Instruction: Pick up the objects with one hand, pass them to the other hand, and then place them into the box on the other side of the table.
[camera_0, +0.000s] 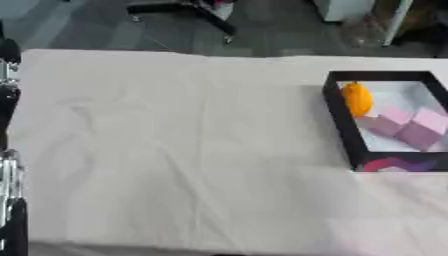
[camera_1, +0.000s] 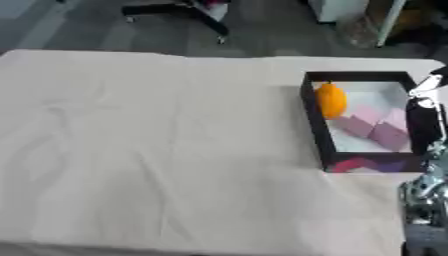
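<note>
Cloth-covered table (camera_0: 175, 150) lay bare of loose objects. Box (camera_0: 339, 117) at 3 o'clock held pink blocks (camera_0: 411, 127) and an orange piece (camera_0: 356, 99). Both hands: fingers open. Placing looked complete; you'd next need another object.

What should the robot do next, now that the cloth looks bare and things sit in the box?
Probably just hold back, or look for another object. The black box on the right already holds an orange object and pink blocks, and nothing else shows on the white tablecloth. Only parts of the arms show at the picture edges; no hand is clearly visible.
</note>
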